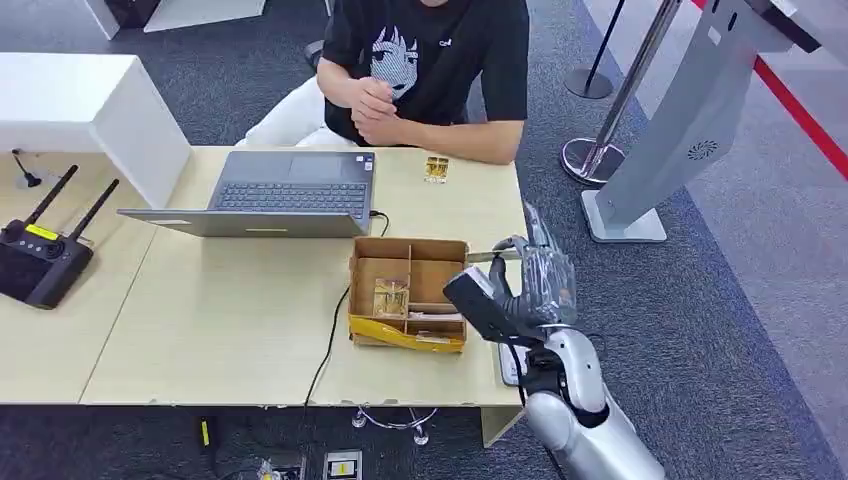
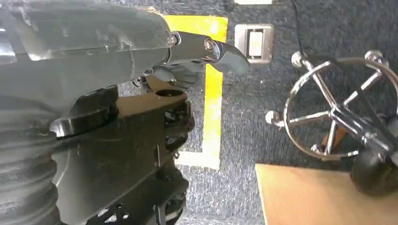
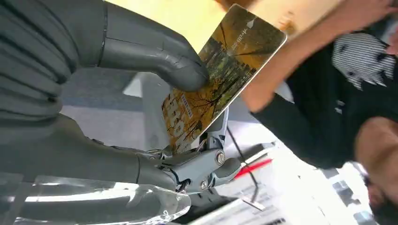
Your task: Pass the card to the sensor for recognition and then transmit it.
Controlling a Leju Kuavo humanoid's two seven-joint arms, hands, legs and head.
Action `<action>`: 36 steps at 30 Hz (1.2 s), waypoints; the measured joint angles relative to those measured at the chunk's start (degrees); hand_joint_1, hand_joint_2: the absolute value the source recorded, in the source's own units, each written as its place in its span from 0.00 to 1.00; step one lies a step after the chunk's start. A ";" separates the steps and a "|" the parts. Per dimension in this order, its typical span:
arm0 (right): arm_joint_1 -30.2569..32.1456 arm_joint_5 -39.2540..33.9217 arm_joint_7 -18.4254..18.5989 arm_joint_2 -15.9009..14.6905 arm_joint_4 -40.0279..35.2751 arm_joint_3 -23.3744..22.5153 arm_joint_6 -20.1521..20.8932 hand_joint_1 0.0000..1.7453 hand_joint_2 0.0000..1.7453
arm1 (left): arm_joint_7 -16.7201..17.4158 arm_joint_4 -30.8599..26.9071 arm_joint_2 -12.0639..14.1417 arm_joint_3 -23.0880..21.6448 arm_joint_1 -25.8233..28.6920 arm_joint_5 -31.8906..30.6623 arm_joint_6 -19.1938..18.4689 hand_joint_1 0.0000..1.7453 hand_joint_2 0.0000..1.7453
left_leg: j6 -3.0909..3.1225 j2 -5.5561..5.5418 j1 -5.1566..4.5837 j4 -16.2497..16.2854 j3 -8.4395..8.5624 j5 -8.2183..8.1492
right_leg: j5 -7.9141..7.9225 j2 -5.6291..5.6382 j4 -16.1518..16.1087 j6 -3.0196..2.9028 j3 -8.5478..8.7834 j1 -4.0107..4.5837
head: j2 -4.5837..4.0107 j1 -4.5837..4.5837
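Your right hand (image 3: 141, 117) pinches an autumn-gold printed card (image 3: 220, 75) between thumb and fingers; head view shows it edge-on beside the cardboard box (image 1: 408, 290); left hand's (image 2: 94, 93) state unclear.

Laptop (image 1: 290, 195) behind box (image 1: 408, 293) on table (image 1: 220, 320), person (image 1: 430, 70) behind table, remote (image 1: 40, 255) far left

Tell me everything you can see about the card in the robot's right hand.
The card is a thin, stiff rectangle with rounded corners, printed with a yellow-brown autumn tree scene and some small text. The right hand holds it, thumb pressed on the printed face and fingers behind. It is held in the air beside the cardboard box, not lying on anything.
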 joint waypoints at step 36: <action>-13.43 4.02 8.42 5.05 3.23 2.62 10.21 0.00 1.00 | 8.30 4.44 -2.82 0.57 -4.15 -15.50 -9.70 0.00 1.00 | 0.00 -0.11 0.00 0.01 -0.06 0.04 | 0.00 -0.15 -0.03 -0.01 -0.06 0.00 | 0.00 0.00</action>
